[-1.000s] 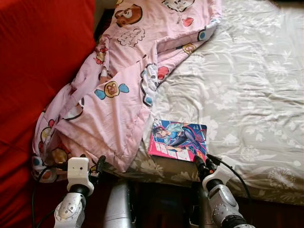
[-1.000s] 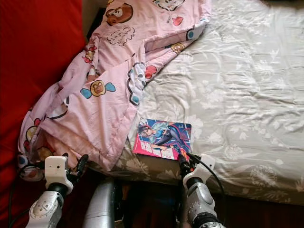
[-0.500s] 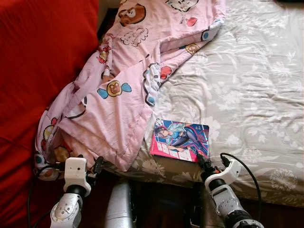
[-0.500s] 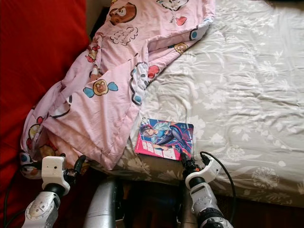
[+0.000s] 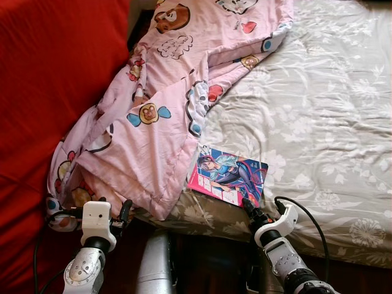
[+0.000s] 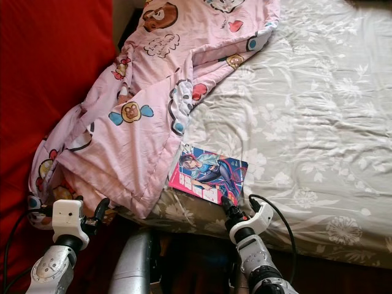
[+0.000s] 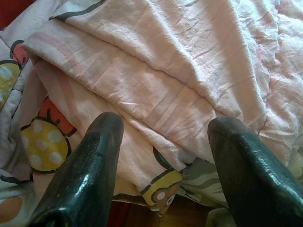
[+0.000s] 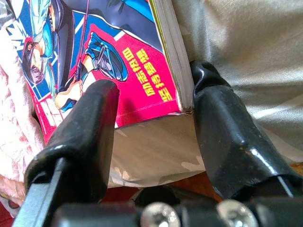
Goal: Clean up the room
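Your right gripper (image 8: 151, 118) has its fingers spread across the manga book's (image 5: 228, 175) near corner (thin, stiff, probably light); pinch there, flat.

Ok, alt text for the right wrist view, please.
The right end effector has its two black fingers open astride the near corner of a thin pink-and-blue comic book, which lies on a grey floral bedsheet beside a pink quilt.

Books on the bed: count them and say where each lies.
1. A thin paperback book with a pink and blue illustrated cover lies on the grey floral bedsheet near its front edge, beside the pink cartoon-print quilt, which could hide others.
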